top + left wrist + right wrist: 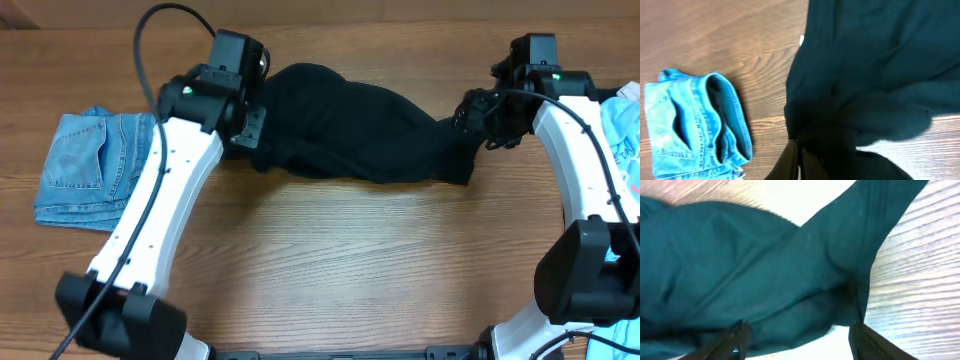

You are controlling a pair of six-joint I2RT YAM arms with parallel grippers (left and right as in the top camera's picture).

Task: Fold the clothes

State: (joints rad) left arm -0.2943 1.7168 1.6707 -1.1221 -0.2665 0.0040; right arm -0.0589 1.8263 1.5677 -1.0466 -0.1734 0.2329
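Left claw [799,155] clamped on black garment [350,125]; right claw [800,339] spread apart over it.

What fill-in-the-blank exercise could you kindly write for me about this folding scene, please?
1. The left gripper is ____ on the black garment.
2. The right gripper, at the garment's other end, has its jaws ____.
3. The folded piece lying apart from the garment is made of blue ____.

Missing words: shut; open; denim.
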